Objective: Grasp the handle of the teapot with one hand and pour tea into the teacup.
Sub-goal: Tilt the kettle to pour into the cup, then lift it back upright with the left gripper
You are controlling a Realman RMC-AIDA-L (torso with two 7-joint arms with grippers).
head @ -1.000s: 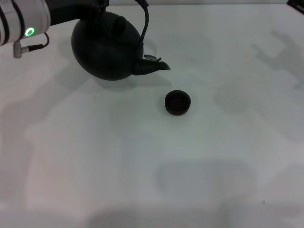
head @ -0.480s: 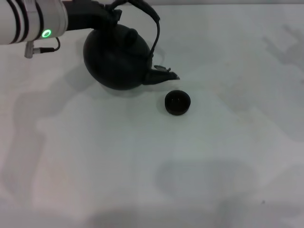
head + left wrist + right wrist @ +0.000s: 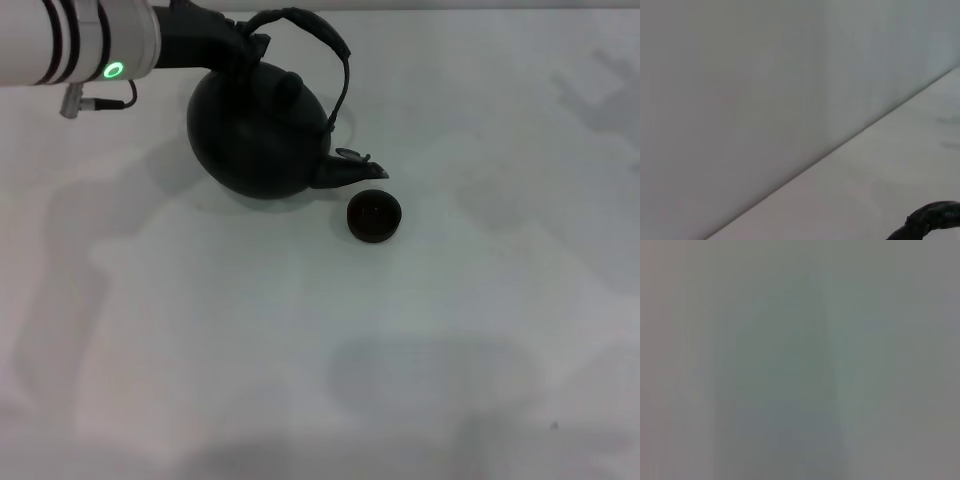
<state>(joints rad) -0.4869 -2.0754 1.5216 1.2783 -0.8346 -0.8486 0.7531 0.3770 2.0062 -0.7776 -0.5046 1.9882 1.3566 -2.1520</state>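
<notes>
The large black teapot (image 3: pixel 258 140) hangs tilted above the white table, with its spout (image 3: pixel 358 172) pointing right and down, just over the far-left rim of the teacup (image 3: pixel 374 216). My left gripper (image 3: pixel 238 42) reaches in from the top left and is shut on the left end of the arched handle (image 3: pixel 332 48). A short piece of the handle also shows in the left wrist view (image 3: pixel 932 219). The teacup is a tiny dark round cup standing upright on the table. No liquid shows at the spout. My right gripper is out of view.
The white table (image 3: pixel 320 350) stretches wide around the cup. A pale wall (image 3: pixel 740 100) stands behind the table's far edge. The right wrist view shows only a plain grey surface.
My left arm has carried the teapot to the right and towards me. The spout has gone from a little higher up to just above the teacup's rim. The teacup has not moved.
</notes>
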